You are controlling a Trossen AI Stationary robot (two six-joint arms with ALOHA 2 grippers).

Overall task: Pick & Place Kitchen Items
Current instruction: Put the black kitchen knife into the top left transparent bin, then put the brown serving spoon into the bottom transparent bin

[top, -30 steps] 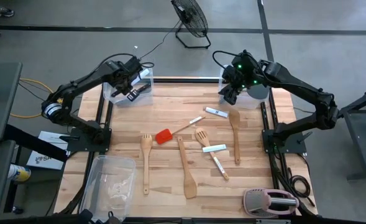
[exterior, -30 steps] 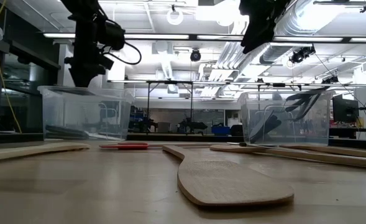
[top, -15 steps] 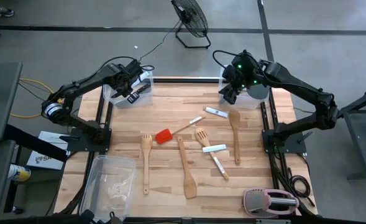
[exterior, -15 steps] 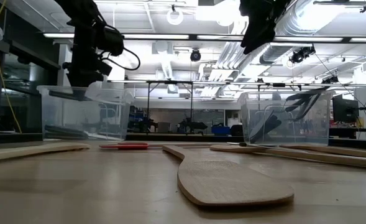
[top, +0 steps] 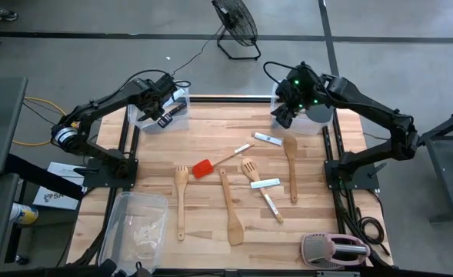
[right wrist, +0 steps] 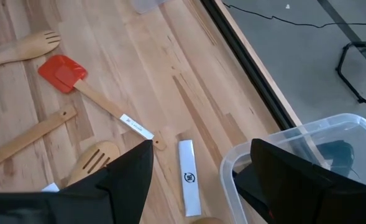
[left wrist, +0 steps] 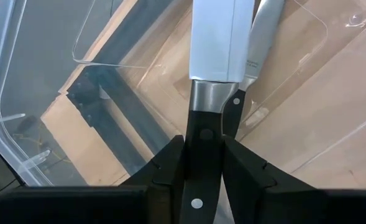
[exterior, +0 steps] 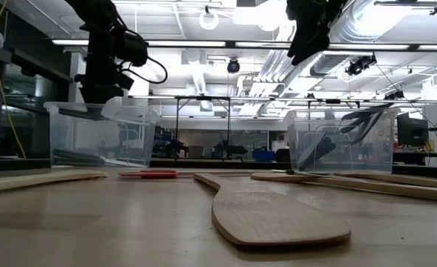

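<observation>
My left gripper (top: 164, 117) hangs over the clear bin (top: 138, 117) at the table's far left, shut on a knife (left wrist: 221, 43) with a black handle and a white blade. A second knife (left wrist: 265, 37) lies on that bin's floor. My right gripper (top: 284, 115) stands open and empty, high beside the far-right clear bin (top: 318, 112), which holds dark utensils (exterior: 352, 122). On the table's middle lie a red spatula (top: 203, 168), wooden spoons (top: 181, 201) and white strips (top: 266, 138). My left gripper pinches the knife's black handle (left wrist: 202, 134) between its two fingers, just behind the metal collar. The fingers slant down from above and the handle runs along them. The blade points ahead and down into the bin's mouth; its tip is out of the picture.
A forked wooden turner (top: 250, 168) and a long wooden spoon (top: 291, 165) lie right of centre. A clear plastic container (top: 138, 223) sits at the near left and a pink-and-grey toaster (top: 334, 250) at the near right. Black frame rails (top: 330, 154) run along both sides.
My left gripper has sunk a little toward the far-left bin with the knife, whose blade now shows at the bin's rim in the low view. Over the last half second it has kept still.
</observation>
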